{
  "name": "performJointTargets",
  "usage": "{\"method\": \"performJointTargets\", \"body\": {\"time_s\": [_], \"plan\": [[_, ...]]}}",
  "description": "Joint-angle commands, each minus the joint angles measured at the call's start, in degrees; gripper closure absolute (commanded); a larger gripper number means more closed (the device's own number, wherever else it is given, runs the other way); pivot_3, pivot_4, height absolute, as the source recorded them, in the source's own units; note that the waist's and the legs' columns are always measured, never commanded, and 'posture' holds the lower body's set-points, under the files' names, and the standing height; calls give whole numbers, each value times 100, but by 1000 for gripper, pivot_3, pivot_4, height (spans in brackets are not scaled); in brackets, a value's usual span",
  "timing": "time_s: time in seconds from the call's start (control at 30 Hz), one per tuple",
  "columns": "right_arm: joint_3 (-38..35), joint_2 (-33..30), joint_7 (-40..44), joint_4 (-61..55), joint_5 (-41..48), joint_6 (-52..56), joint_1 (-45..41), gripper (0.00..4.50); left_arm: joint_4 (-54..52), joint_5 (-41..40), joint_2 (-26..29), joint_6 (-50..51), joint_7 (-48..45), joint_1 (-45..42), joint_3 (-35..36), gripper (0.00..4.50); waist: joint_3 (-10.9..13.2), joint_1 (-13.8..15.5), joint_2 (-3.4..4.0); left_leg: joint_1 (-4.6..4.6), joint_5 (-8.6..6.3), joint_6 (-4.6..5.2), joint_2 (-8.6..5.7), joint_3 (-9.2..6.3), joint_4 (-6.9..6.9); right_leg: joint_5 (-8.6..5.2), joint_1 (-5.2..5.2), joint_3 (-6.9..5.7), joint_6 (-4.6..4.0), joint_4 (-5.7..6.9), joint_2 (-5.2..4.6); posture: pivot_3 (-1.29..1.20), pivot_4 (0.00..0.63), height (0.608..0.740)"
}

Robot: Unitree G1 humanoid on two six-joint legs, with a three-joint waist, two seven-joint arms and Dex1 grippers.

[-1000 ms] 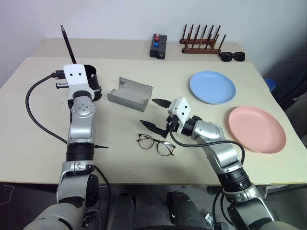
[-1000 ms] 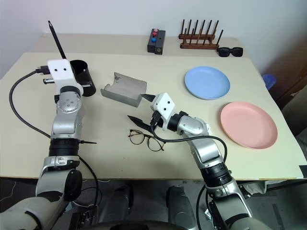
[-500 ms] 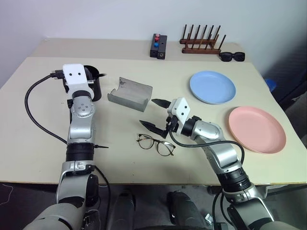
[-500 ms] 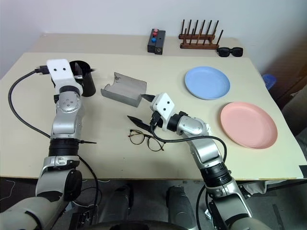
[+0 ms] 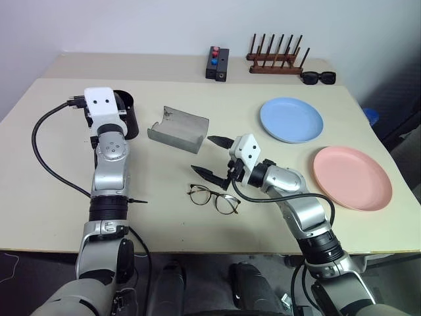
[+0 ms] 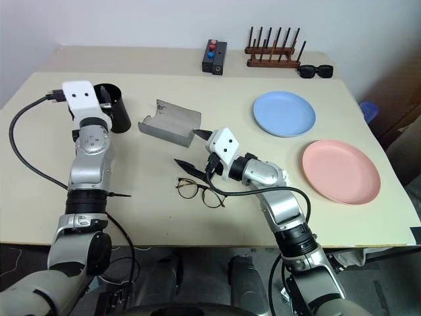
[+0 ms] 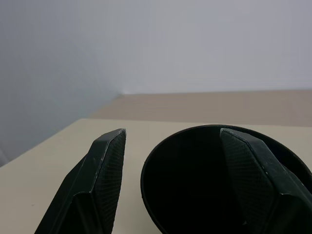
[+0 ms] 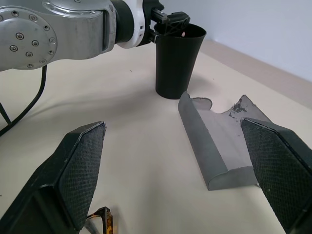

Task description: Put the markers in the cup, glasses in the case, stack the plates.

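Observation:
The black cup [image 5: 127, 116] stands at the table's back left. My left gripper [image 7: 170, 131] hangs open at its rim, one finger outside the cup and the other over its mouth, with nothing between them. The markers are hidden. The grey case [image 5: 177, 126] lies open at mid-table. My right gripper [image 5: 204, 155] hovers open and empty just in front of the case. The wire-frame glasses [image 5: 214, 197] lie on the table below it. The light blue plate [image 5: 291, 119] and the pink plate [image 5: 352, 177] sit apart on the right.
Along the back edge stand a small black box with red and blue buttons [image 5: 218, 63], a wooden rack [image 5: 276, 58] and black sunglasses [image 5: 319, 77]. A black cable [image 5: 43, 155] loops from my left wrist over the table's left side.
A second ago my left gripper held a dark marker upright over the cup. It has opened and the marker is gone from view. The right arm has not moved.

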Motion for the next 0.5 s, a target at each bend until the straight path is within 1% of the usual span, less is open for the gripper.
{"method": "performJointTargets", "body": {"time_s": [0.03,0.4,0.47,0.5], "plan": [[-20,12,1,-147,25,-66,-28,0,14,-11,114,-43,125,-202,174,1346,0,0,0,0,0,0,0,0,0,0,0,0,0,0,0,0,150,740],[-57,2,-4,-135,28,-87,-54,0,62,-229,266,-343,65,-505,385,1346,0,5,0,-1,0,0,0,0,0,0,0,0,0,-1,0,0,150,740],[-102,-84,36,-169,31,-82,-48,0,-110,-420,371,-490,-250,-561,405,1346,0,2,0,-1,0,0,0,0,0,0,0,0,0,0,0,0,150,740],[-153,-155,64,-185,44,-67,-49,0,-222,-611,452,-546,-593,-582,403,1346,0,0,0,-1,0,0,0,0,-1,0,-1,0,0,0,0,0,150,740]]}}
